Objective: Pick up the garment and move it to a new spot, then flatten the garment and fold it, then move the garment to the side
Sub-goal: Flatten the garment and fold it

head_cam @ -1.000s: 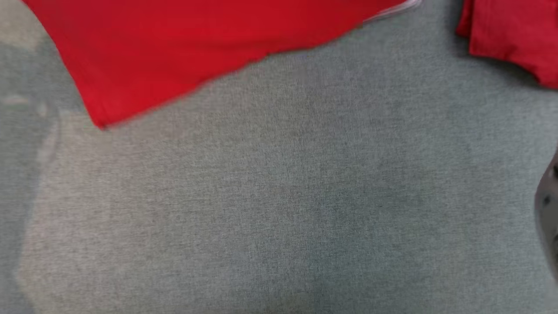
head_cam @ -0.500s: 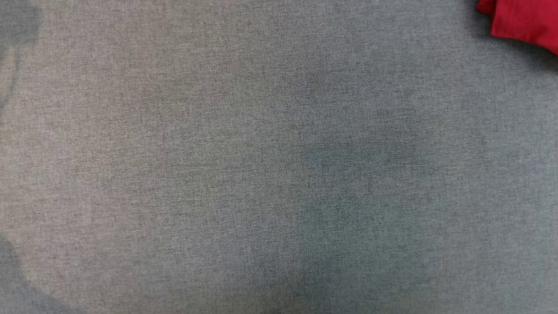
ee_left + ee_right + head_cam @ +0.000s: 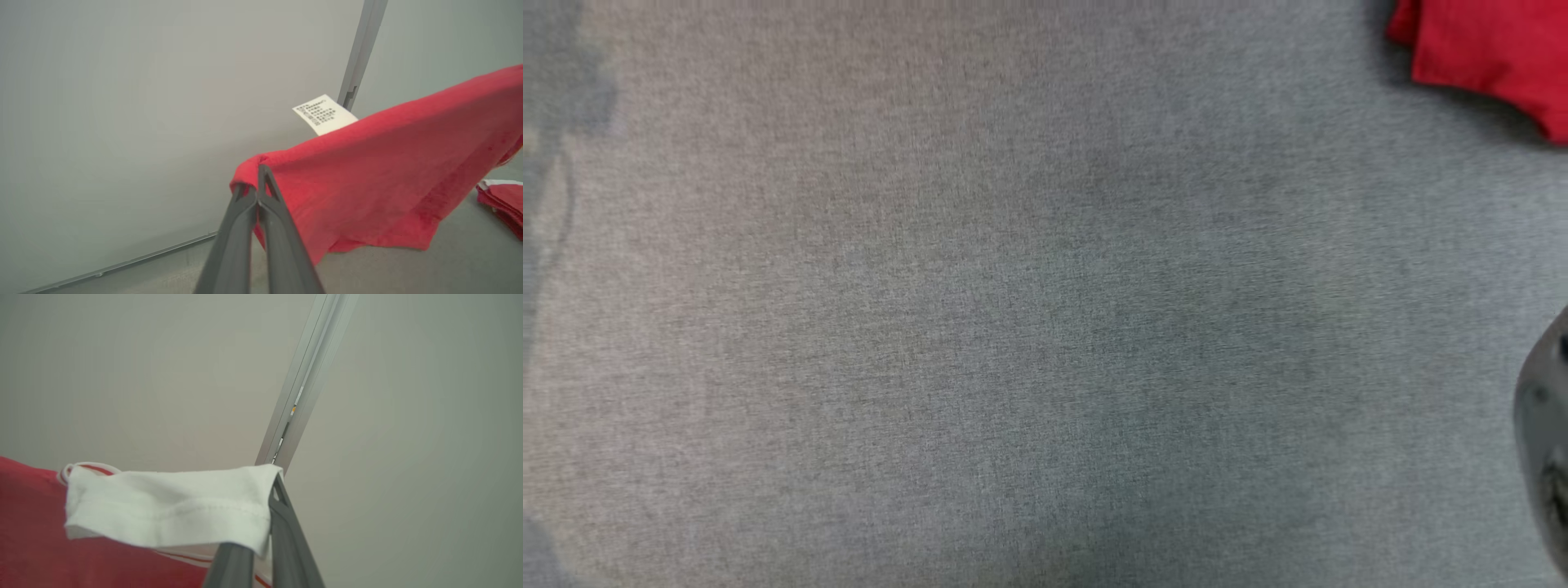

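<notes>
Garment, bright red, hangs above a grey fabric tabletop, held up by two robot grippers. The left gripper has its two dark fingers pressed together on a bunched red edge. From there the cloth spreads away in a broad sheet. Its lowest corner comes close to the tabletop, and whether it touches is unclear. A white care label with small printed text sticks up from the garment's top edge. The right gripper is clamped narrow on a white hemmed band of the same garment, with red cloth and thin white stripes beneath it. A folded red pile lies on the tabletop toward its far right. Beyond the tabletop stands a pale wall with a metal post.
</notes>
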Robot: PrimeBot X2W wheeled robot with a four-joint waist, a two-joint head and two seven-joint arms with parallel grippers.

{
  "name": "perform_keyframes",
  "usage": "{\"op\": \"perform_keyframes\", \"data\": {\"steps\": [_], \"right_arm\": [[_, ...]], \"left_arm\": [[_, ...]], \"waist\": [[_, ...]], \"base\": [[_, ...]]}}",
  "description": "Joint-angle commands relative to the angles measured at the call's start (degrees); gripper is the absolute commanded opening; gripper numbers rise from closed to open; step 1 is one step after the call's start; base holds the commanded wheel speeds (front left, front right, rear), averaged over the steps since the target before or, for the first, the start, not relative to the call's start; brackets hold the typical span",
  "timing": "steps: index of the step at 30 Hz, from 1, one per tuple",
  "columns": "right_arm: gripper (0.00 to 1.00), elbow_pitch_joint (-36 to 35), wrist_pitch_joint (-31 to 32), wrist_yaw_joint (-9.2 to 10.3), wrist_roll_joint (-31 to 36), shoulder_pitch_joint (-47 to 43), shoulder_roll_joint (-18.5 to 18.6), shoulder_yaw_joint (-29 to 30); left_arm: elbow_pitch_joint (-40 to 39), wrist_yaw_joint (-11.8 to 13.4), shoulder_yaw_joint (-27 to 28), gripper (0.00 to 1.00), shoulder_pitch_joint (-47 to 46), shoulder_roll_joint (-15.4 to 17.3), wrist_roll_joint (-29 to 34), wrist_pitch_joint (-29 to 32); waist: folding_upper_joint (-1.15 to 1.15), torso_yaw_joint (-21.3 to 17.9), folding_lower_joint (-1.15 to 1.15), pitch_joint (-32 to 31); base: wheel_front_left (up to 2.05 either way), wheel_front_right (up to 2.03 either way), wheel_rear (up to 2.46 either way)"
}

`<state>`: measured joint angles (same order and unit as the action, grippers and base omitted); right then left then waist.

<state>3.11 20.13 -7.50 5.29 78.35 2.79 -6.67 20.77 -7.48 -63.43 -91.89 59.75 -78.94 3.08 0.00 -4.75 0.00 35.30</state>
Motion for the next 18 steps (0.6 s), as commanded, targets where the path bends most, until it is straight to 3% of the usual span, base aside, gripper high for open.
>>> {"op": "perform_keyframes", "data": {"steps": [1, 7, 14, 18], "right_arm": [[0.0, -0.6, 0.6, 0.01, 0.6, -1.0, 0.3, -0.3], [0.0, -3.9, 5.6, 0.01, -1.1, -12.4, 0.3, -2.6], [0.0, -1.0, 8.6, 0.01, -4.7, -25.0, 0.3, -6.3], [0.0, -0.1, 13.6, 0.01, -7.1, -31.8, 0.3, -8.2]], "left_arm": [[-0.1, 0.0, -0.4, 0.0, 1.0, 0.6, -0.6, 0.1], [-3.5, 0.0, -5.2, 0.0, 7.7, 2.8, -6.5, 1.5], [-10.1, 0.0, -7.9, 0.0, 18.2, 7.0, -12.5, 2.7], [-14.6, 0.0, -8.9, 0.0, 25.5, 9.0, -15.7, 3.9]], "waist": [[0.0, -0.4, 0.0, -1.4], [0.0, -1.1, 0.0, -7.9], [0.0, -2.9, 0.0, -15.6], [0.0, -3.6, 0.0, -19.3]], "base": [[0.0, 0.0, 0.0], [0.0, 0.0, 0.0], [0.0, 0.0, 0.0], [0.0, 0.0, 0.0]]}}
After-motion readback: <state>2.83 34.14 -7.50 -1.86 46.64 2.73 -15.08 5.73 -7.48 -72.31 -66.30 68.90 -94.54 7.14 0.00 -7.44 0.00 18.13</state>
